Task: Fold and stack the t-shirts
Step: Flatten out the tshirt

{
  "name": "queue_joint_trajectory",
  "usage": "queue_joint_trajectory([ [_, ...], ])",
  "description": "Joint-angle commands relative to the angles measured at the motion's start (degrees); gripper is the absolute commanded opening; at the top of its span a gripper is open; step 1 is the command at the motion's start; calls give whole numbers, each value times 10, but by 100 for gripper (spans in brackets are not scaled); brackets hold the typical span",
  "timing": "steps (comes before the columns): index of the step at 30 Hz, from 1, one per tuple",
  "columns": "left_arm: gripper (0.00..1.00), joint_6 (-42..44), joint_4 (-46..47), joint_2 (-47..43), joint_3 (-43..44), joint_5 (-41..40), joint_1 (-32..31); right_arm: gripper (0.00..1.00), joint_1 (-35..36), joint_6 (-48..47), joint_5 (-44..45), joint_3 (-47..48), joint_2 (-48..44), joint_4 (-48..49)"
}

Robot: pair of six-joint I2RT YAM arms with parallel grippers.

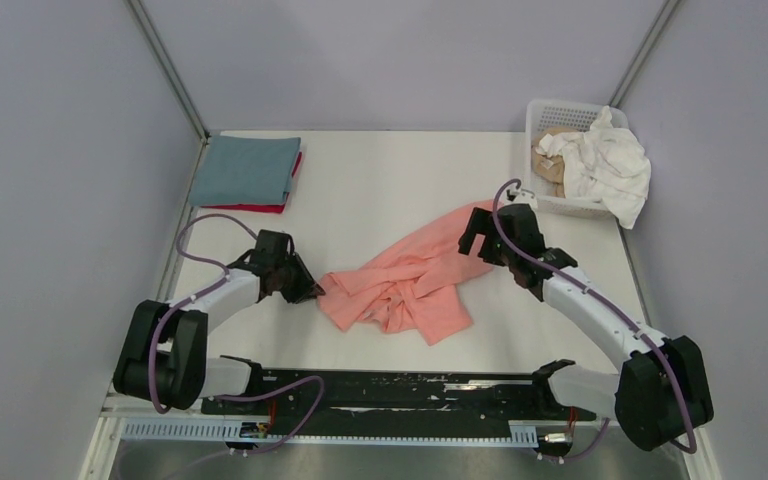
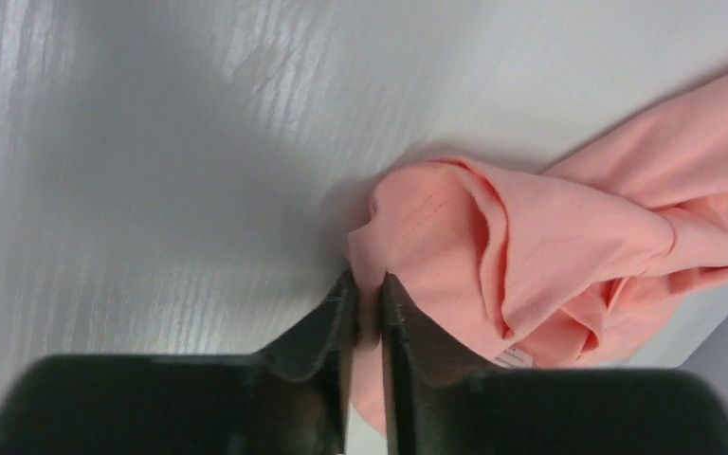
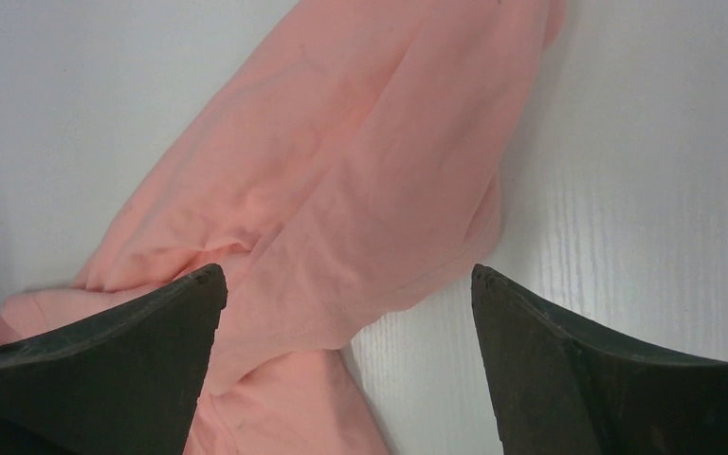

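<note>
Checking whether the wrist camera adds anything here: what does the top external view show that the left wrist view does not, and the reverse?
Only top external: the folded grey-blue t-shirt lying on a red t-shirt at the far left, the white plastic lattice basket holding a white garment and a tan garment, and the open right gripper. Only left wrist: the left gripper pinching a fold of cloth. Both: the crumpled salmon pink cotton t-shirt on the white table.

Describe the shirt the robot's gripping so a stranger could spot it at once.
On the white table, look at the middle. The salmon pink t-shirt lies crumpled there, one edge pinched by the left gripper. It alone is pink: the grey-blue shirt lies folded far left, the white shirt spills from the basket.
</note>
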Motion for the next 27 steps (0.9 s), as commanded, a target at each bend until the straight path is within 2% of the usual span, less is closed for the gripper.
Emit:
queue_joint_trajectory([
  [1, 9, -6, 11, -3, -12, -16, -5, 97, 40, -4, -28, 2, -13, 17],
  [2, 1, -6, 17, -10, -13, -19, -5, 97, 57, -10, -29, 4, -9, 16],
  [3, 0, -5, 21, -14, -14, -24, -5, 96, 75, -12, -28, 4, -5, 14],
  [6, 0, -1, 35, -44, -18, -33, -6, 95, 123, 8, -17, 1, 17, 12],
  [9, 0, 4, 34, -76, -19, -45, -11, 93, 175, 38, 20, 7, 50, 8],
  [13, 0, 12, 7, -121, -16, -70, -19, 89, 250, 33, 88, 43, 106, 3],
  [18, 0, 17, -11, -156, -14, -81, -25, 75, 288, 56, 135, 96, 198, -22],
  [21, 0, 15, -14, -167, -14, -81, -29, 58, 298, 74, 146, 117, 242, -34],
  [27, 0, 15, -13, -176, -10, -86, -32, 48, 301, 109, 177, 130, 282, -53],
])
